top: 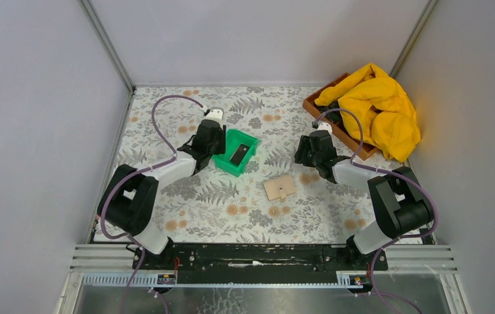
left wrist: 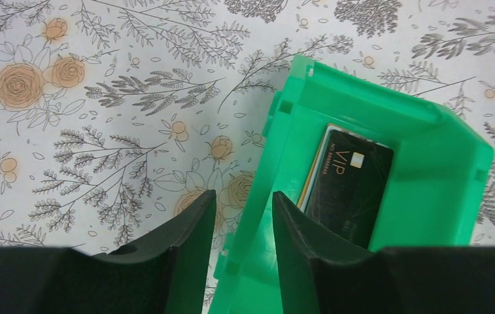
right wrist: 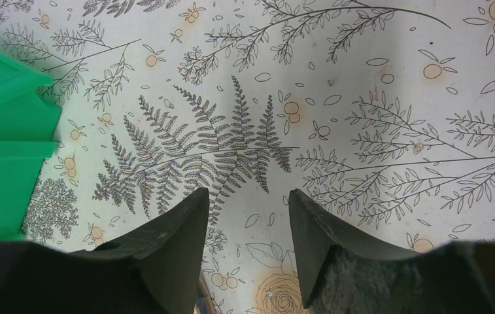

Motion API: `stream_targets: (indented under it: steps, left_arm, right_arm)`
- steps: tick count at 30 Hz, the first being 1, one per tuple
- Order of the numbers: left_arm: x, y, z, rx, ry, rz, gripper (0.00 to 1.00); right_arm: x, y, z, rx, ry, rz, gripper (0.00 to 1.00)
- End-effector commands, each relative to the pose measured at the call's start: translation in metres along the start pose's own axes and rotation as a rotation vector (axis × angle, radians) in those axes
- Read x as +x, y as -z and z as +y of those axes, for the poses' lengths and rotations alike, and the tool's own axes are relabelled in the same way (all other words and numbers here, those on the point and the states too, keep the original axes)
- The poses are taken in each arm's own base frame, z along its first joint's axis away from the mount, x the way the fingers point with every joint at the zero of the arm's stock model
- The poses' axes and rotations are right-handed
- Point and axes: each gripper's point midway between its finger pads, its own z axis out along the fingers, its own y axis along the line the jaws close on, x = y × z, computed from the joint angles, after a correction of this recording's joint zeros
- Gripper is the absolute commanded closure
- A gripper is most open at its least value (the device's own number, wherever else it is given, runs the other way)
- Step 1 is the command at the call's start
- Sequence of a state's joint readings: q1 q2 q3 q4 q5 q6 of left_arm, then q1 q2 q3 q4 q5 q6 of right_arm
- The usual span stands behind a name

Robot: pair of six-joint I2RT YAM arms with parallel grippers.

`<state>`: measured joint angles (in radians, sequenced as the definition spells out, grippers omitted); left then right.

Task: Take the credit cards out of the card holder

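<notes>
Ok, I read the L gripper (left wrist: 243,199) as about half open w/ nothing held; one wall of the green bin (left wrist: 437,209) shows between its jaws. Inside the bin the credit cards (left wrist: 356,186) lie stacked, black VIP one on top. Further right the card holder (top: 280,188) lies flat on the floral tabletop (right wrist: 375,98), well apart from both arms. The R gripper (right wrist: 248,195) is part open too, empty, over the fern print.

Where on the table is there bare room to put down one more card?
Free: the wide strip between the card holder and the arm bases; the far patch between the green bin and the back wall. Narrower: between bin and right gripper. Crowded: the far-right corner, under tray and yellow cloth.
</notes>
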<state>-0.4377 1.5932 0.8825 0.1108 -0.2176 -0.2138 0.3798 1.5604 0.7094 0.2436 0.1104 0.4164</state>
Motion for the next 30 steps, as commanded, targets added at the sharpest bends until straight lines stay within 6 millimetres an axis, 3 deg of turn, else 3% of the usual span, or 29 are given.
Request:
stream_targets:
  steps: [1,9,14,21,27,30]
  left_arm:
    - [-0.009,-0.006,0.008,-0.05,-0.048,-0.023,0.55]
    - [-0.003,-0.012,0.001,-0.016,-0.05,-0.006,0.66]
    - [0.005,-0.018,-0.004,0.004,-0.039,0.029,0.85]
    - [0.008,-0.017,-0.015,0.026,0.013,0.047,0.97]
    - [0.021,-0.014,-0.024,0.019,0.12,0.08,1.0]
    - [0.025,-0.012,-0.019,-0.053,0.21,0.086,1.0]
  right_arm:
    - [-0.015,-0.001,0.014,-0.035,0.008,-0.031,0.44]
    - [-0.016,0.0,0.015,-0.041,0.003,-0.03,0.44]
    - [-0.017,0.001,0.016,-0.043,0.003,-0.031,0.44]
    - [-0.017,0.001,0.017,-0.048,0.004,-0.031,0.43]
    - [-0.021,0.005,0.017,-0.046,0.005,-0.051,0.44]
    - [-0.021,0.004,0.017,-0.046,0.006,-0.049,0.44]
